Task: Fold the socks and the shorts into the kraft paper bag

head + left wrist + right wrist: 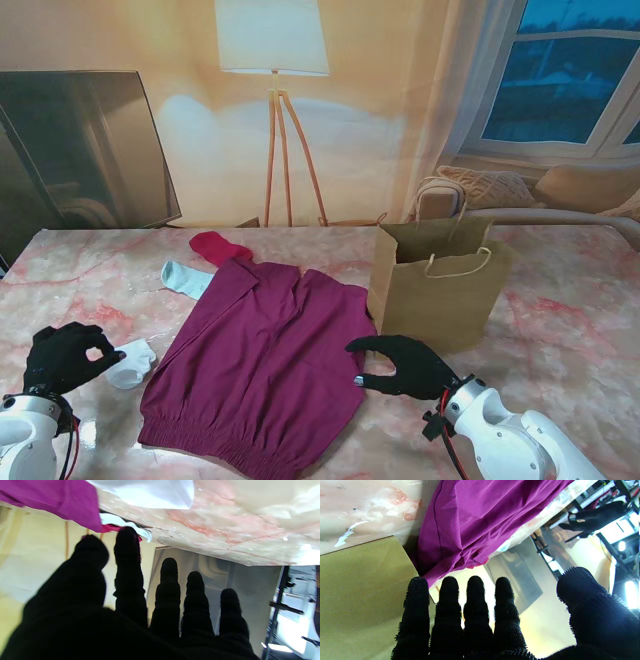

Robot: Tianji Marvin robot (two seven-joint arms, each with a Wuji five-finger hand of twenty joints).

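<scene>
Both hands hold nothing, fingers apart: left hand (65,357) beside a white sock (133,363), right hand (403,366) at the purple shorts (262,360) spread on the tabletop (560,320) beside the upright paper bag (440,285).

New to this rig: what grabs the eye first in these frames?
The large magenta fabric shorts spread flat across the middle of the pink marble table. To their right, touching their edge, stands the open brown kraft paper bag. The black-gloved right hand hovers open at the shorts' right edge, and the left hand beside a small white sock.
</scene>
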